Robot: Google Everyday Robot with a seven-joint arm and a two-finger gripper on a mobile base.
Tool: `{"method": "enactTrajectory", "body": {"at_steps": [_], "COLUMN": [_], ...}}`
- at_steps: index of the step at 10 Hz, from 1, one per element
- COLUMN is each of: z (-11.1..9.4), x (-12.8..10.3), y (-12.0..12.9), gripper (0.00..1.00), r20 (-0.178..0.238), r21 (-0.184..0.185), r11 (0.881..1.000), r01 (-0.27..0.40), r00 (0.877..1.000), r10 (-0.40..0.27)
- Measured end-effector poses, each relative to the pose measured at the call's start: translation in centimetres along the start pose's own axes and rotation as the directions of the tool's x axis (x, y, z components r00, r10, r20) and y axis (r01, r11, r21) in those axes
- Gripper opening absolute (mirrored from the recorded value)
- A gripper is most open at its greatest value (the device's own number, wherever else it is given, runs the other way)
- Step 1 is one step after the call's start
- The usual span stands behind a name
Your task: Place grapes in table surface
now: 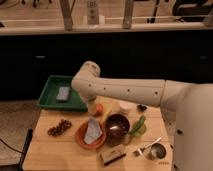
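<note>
Over orange plate's far edge, tool (93, 132) spread wide; grapes (59, 127) on table surface (50, 152).

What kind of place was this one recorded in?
Probably a lab or office test area: a wooden table laid with grapes and dishes, a green tray, and a dark counter behind. The gripper hangs over the orange plate's far edge.

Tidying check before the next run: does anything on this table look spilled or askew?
Nothing stands out. The grapes lie in a bunch on the table, left of the orange plate; the gripper hangs above the plate's far edge. No spill or tipped dish is visible.
</note>
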Motion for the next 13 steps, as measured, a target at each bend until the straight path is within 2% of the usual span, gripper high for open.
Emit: {"method": "enactTrajectory", "body": {"at_steps": [3, 7, 10, 13], "z": [0.9, 1.7, 2.4, 3.3], "x": [-2.6, -4.0, -6.4, -7.1], "y": [-0.7, -1.0, -1.7, -1.7], "gripper": [0.8, 0.8, 0.8, 0.8], "r20": [0.026, 0.048, 0.069, 0.087], "r21": [-0.001, -0.006, -0.013, -0.03], "r11": [0.999, 0.995, 0.987, 0.977], "r01": [0.048, 0.101, 0.163, 0.212], "r00": [0.999, 0.994, 0.984, 0.974], "r10": [-0.048, -0.101, -0.162, -0.208]}}
